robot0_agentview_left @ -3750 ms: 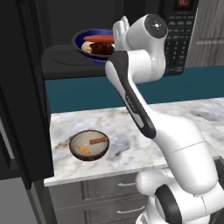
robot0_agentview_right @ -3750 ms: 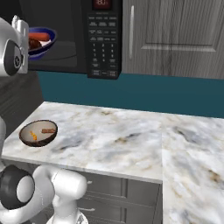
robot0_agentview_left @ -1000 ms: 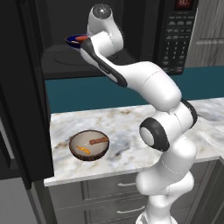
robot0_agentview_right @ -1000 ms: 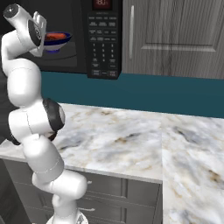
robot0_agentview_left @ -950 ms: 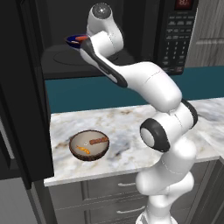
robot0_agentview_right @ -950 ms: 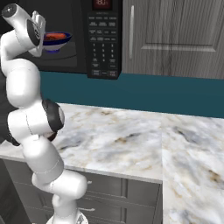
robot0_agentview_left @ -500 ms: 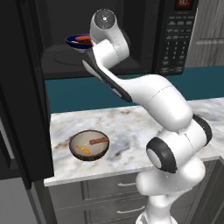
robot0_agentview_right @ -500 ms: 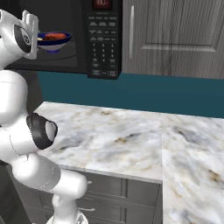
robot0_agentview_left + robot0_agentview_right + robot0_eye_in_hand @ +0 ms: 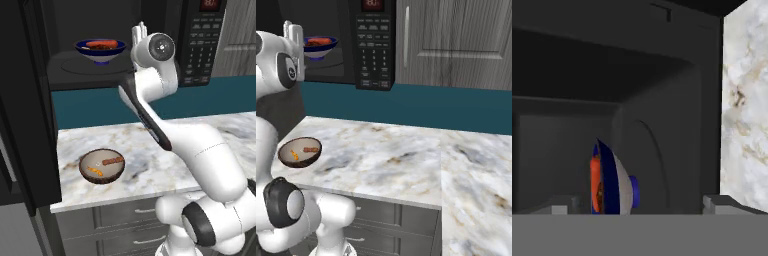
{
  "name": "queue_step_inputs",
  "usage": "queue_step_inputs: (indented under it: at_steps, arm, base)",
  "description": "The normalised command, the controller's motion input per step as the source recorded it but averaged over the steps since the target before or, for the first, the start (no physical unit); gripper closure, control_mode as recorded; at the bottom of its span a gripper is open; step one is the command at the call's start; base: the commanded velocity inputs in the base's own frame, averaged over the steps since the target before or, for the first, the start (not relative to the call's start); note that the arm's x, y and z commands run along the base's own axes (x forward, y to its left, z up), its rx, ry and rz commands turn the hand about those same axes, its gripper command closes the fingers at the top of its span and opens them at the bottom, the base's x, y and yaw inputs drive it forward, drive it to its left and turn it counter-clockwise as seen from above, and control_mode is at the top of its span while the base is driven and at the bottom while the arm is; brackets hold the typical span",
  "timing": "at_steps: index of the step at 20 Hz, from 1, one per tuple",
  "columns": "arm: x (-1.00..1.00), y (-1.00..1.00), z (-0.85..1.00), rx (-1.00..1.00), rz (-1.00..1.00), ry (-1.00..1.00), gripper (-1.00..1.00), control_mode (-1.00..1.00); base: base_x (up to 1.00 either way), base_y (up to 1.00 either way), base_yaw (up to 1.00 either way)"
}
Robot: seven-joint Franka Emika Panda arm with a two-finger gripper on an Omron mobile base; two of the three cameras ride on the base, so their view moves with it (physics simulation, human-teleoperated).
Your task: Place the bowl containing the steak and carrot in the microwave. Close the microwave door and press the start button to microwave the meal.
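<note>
The bowl (image 9: pixel 100 50) is sitting on the microwave (image 9: pixel 80 70) turntable — released; the gripper (image 9: pixel 141 34), fingers wide, is hanging just right of it.

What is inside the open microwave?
The blue bowl on the turntable, holding an orange carrot. Any meat beneath it is largely hidden by the rim.

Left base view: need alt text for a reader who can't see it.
A dark-blue bowl holding a carrot sits on the turntable inside the open black microwave, with the robot's open pincer just to its right, holding nothing. On the marble counter below lies a brown bowl of scraps.
</note>
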Motion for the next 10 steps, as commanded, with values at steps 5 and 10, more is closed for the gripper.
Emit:
queue_step_inputs:
  at_steps: [5,10]
  arm:
    - [-0.98,-0.3,0.0,-0.09,0.06,-0.01,-1.0,-1.0]
    - [-0.89,-0.05,0.0,-0.23,0.01,0.02,-1.0,-1.0]
  base:
    - [0.0,0.0,0.0]
    - [0.0,0.0,0.0]
